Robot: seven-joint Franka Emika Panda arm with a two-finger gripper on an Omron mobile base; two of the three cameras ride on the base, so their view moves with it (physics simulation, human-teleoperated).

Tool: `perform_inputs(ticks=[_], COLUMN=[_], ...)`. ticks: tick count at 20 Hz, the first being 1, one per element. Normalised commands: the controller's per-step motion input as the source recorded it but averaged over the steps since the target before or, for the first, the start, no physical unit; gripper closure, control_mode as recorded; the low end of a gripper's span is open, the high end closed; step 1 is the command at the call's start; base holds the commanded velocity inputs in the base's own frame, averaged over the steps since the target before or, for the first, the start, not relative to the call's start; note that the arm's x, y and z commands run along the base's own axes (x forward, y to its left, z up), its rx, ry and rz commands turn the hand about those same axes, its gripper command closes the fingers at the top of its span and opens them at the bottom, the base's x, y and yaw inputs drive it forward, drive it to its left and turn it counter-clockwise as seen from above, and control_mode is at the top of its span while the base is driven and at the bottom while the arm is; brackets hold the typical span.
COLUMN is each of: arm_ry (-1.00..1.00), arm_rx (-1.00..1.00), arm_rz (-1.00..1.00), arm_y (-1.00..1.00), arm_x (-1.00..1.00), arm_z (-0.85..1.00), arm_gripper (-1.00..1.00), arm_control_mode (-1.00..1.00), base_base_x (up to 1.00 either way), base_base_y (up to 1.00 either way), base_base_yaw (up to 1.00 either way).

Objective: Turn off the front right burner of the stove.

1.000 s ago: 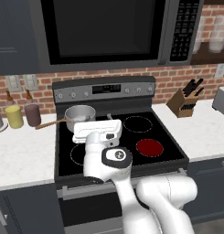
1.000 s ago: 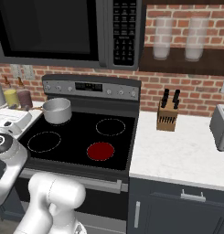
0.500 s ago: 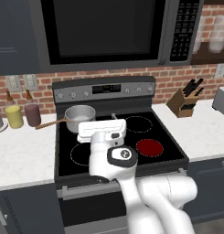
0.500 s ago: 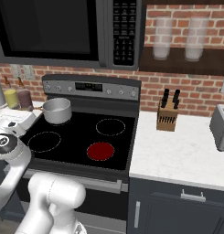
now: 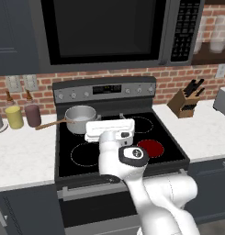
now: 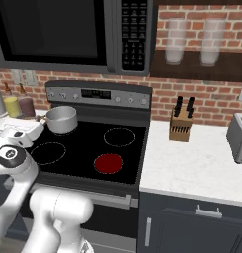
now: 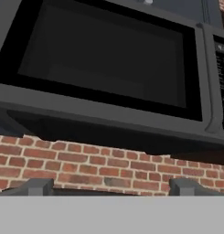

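Fingers (image 7: 111, 187): we are seeing them standing wide apart, holding nothing | front right burner (image 5: 150, 148) is glowing red near the stove's (image 6: 83, 173) front right corner | knob: we are judging it small, stiff, slippery; pinching its rim.

The stove (image 5: 68, 166) carries a steel pot (image 5: 80, 119) at its 10 o'clock burner, and the front right burner (image 5: 150, 148) glows red at 4 o'clock. On the white table (image 6: 191, 168) to the right stand a knife block (image 6: 181, 126) and a toaster (image 6: 238, 137); the table left of the stove holds two jars (image 5: 15, 116).
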Motion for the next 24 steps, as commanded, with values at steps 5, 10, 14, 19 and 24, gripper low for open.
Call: perform_inputs(ticks=[5,10,14,19,24], arm_ry=[-0.10,-0.12,-0.10,-0.11,-0.09], arm_rx=[0.06,0.07,0.12,0.19,0.25], arm_rz=[0.04,0.04,0.02,0.01,0.04], arm_y=[-0.65,-0.81,-0.94,-1.00,-1.00], arm_x=[-0.41,-0.54,-0.48,-0.39,-0.22], arm_z=[0.00,0.00,0.00,0.00,0.00], arm_gripper=[-1.00,-1.00,-1.00,-1.00,-1.00], arm_control_mode=[-1.00,-1.00,-1.00,-1.00,-1.00], base_base_x=[0.00,0.00,0.00,0.00,0.00], base_base_y=[0.00,0.00,0.00,0.00,0.00], base_base_yaw=[0.00,0.00,0.00,0.00,0.00])
